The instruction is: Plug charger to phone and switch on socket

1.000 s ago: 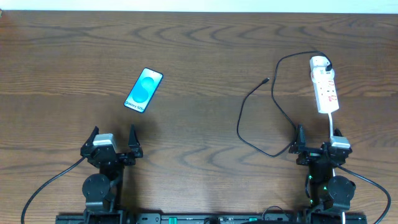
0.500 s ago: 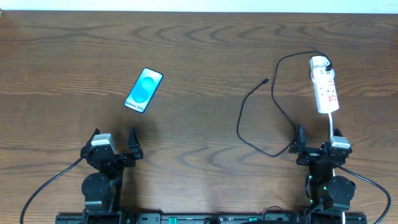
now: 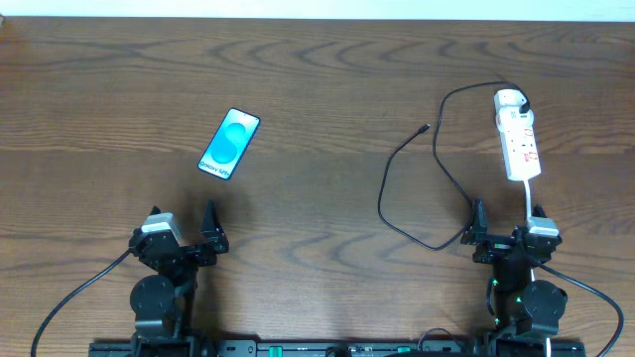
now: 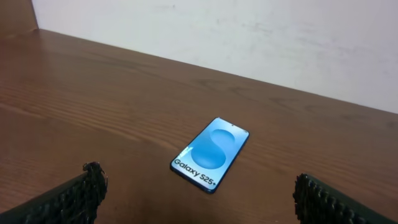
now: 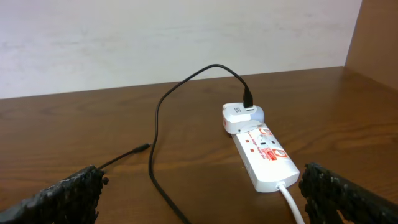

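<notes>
Now left claw (image 3: 182,211) still open.

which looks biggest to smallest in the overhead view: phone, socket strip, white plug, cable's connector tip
1. socket strip and phone: about alike, too close to rank
2. white plug
3. connector tip

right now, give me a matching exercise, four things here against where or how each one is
Things:
1. phone
2. socket
3. charger tip
4. left hand

Descriptions:
A. open, holding nothing
B. right side, white plug in its far end
C. loose on the wood, connected to nothing
D. left side, cyan screen up

Pairs: 1-D, 2-B, 3-C, 4-A
</notes>
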{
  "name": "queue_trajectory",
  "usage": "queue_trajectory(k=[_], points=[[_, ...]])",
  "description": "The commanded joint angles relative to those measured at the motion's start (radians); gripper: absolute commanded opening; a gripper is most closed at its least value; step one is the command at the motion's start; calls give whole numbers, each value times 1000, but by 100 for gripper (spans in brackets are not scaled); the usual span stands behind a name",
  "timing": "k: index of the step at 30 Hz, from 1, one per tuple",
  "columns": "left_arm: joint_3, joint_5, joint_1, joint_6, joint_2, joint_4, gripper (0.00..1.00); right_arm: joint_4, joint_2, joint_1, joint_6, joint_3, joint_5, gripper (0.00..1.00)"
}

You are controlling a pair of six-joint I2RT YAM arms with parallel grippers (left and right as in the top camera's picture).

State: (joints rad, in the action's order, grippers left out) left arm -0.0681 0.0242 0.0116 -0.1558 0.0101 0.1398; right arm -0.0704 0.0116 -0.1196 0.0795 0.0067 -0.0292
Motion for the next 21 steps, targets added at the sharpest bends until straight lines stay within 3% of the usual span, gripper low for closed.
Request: queue_trajectory(k=[1,21], points=[[-38,-9,4,-14,-2,16,98,-4,-6,8,9,-1,0,99],[-148,-8,4,-14,121,16,98,-4,-2,8,9,-1,0,99]])
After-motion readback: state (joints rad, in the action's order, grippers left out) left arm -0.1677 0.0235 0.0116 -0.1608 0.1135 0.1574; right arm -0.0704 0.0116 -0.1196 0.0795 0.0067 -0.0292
